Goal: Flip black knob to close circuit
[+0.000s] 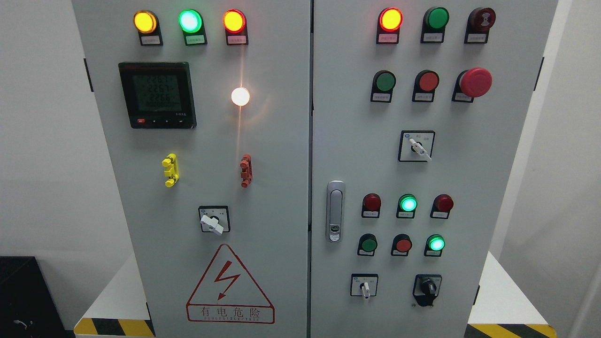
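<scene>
The black knob [427, 287] sits at the lower right of the right door of a grey electrical cabinet [281, 141], on a grey plate. Its pointer stands roughly upright. No robot hand or arm shows in the head view.
White selector switches sit on the right door [419, 149], at its bottom [365, 288], and on the left door [212, 223]. A red mushroom button [475, 82], lit lamps, a meter [157, 94] and a door handle [335, 211] are on the panel. A black box [23, 295] stands lower left.
</scene>
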